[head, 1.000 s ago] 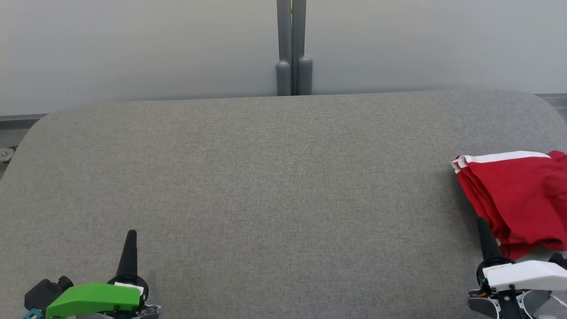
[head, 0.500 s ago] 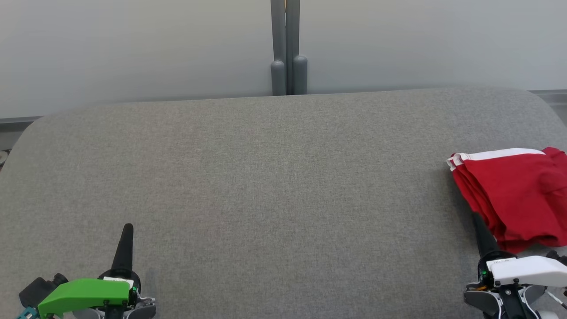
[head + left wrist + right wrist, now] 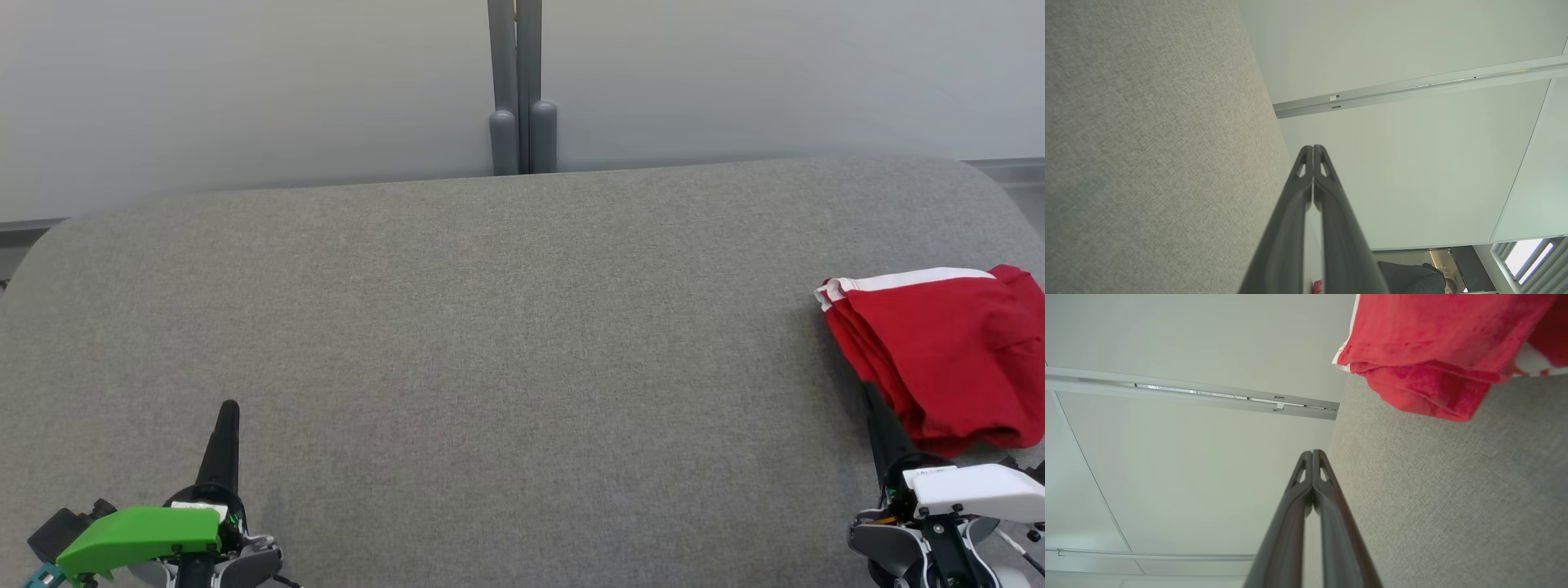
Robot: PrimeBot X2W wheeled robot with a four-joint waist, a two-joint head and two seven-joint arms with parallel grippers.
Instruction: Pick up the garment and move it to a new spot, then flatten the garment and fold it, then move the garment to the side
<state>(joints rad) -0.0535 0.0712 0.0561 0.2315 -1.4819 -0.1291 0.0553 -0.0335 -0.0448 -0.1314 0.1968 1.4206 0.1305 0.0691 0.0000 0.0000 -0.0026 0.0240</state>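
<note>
The garment point(image 3: 939, 351) is red with a white band, lying folded in a bundle at the right edge of the grey padded table point(image 3: 506, 327); the right wrist view has the garment point(image 3: 1425, 347) at its upper right. My right gripper point(image 3: 867, 390) sits at the lower right, shut and empty, its tip just beside the garment's near-left edge. In the right wrist view my right gripper point(image 3: 1312, 452) has both fingers pressed together. My left gripper point(image 3: 229, 406) rests at the lower left, shut with nothing in it, far from the garment, and my left gripper point(image 3: 1313, 148) shows the same closed fingers.
A pale wall with a grey vertical post point(image 3: 516, 86) stands behind the table. The table's far corners are rounded. A metal rail point(image 3: 1412, 87) runs along the wall. A wide bare stretch of grey fabric lies between the two grippers.
The whole picture has drifted left and up, so the camera moved. Both grippers stay shut, low in the view, and the garment lies as before.
</note>
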